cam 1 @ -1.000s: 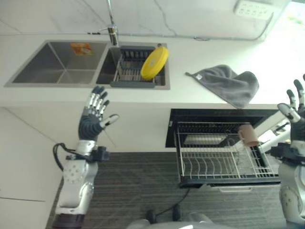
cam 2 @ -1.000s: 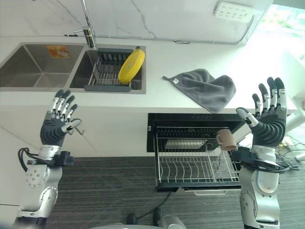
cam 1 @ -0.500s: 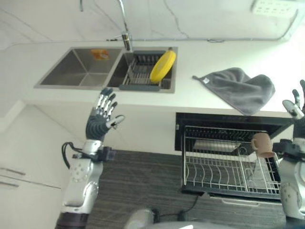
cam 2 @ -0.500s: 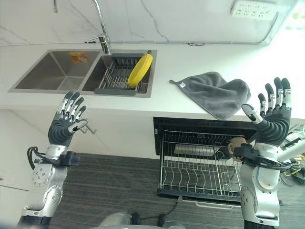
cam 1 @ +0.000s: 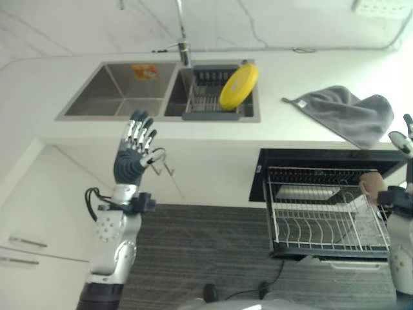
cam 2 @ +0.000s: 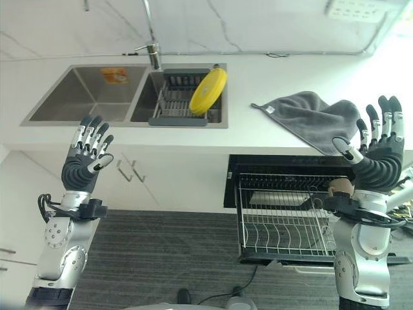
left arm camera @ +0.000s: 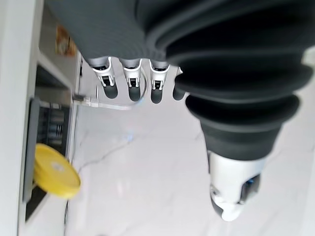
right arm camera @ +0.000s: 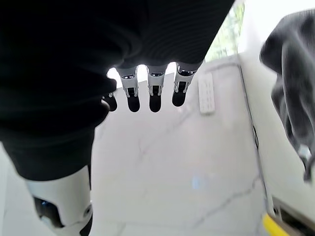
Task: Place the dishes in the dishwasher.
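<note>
Both hands raised, fingers straight and spread, holding nothing: left hand (cam 2: pixel 86 161) in front of the cabinet below the sink (cam 2: pixel 90 103), right hand (cam 2: pixel 379 158) beside the pulled-out dishwasher rack (cam 2: pixel 284 223). Poses same as a second ago; the whole view has shifted, so sink and rack sit further right in frame. Yellow plate (cam 2: pixel 208 91) stands on edge in the drying rack (cam 2: pixel 174 103) in the right basin, untouched. Brown cup (cam 1: pixel 372 184) at the rack's right end. Grey cloth (cam 2: pixel 310 119) on the counter (cam 2: pixel 258 84), right of the sink.
</note>
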